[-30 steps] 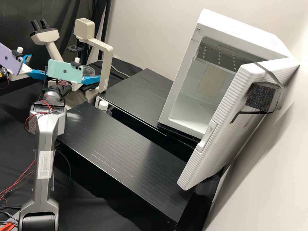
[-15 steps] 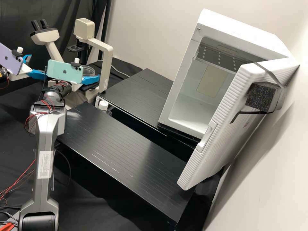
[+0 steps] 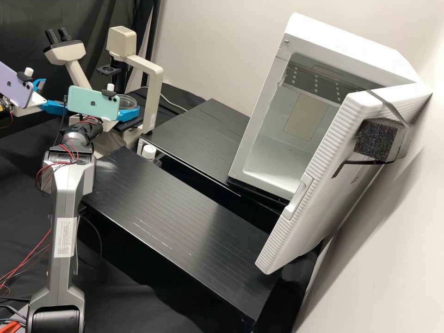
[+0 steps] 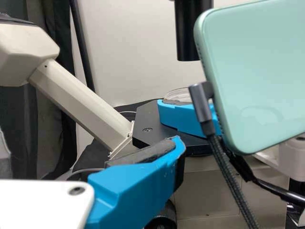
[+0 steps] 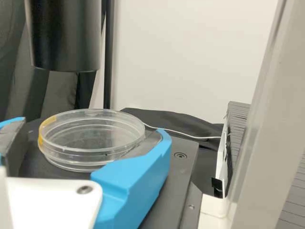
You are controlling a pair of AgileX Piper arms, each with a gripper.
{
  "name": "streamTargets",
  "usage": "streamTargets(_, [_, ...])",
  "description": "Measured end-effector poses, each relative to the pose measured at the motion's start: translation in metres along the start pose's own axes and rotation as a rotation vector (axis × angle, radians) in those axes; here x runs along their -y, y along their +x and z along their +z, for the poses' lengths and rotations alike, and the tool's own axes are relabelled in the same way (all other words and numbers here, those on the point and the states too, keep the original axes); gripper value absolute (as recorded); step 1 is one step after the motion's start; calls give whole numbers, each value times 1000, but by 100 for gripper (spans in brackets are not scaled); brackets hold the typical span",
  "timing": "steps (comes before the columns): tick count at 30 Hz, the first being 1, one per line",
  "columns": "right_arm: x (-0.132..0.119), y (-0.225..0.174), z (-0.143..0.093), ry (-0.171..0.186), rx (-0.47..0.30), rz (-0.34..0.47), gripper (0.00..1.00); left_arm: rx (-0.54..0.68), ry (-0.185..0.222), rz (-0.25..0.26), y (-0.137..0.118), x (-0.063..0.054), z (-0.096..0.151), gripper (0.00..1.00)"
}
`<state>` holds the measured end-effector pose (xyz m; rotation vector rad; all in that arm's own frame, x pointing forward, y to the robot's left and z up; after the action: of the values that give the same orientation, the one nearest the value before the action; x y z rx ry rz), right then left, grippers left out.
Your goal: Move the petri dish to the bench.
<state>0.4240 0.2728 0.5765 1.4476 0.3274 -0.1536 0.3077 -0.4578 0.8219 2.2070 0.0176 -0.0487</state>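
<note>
Petri dish (image 5: 90,138) rests on the microscope stage (image 5: 183,167), not the counter (image 3: 185,217), between the 2 parted fingers of the right claw (image 5: 91,129), the nearer. Left claw (image 3: 53,95): open, apart.

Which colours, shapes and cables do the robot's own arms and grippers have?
The right arm is grey with black joints, a white label and thin red wires. The left gripper and the right gripper have white bodies and bright blue fingers with grey pads. A purple phone sits on the left one, a mint-green phone with a dark braided cable on the right.
</note>
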Motion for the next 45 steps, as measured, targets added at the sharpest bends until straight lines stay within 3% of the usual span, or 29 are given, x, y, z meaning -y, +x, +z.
streamTargets(28, [3, 0, 2, 22, -19, 1, 0, 0, 0, 0, 0, 0, 0, 100])
streamTargets(36, [0, -16, 5, 13, -71, -11, 0, 0, 0, 0, 0, 0, 0, 100])
streamTargets(45, [-20, -42, 12, 43, -124, 19, 0, 0, 0, 0, 0, 0, 0, 100])
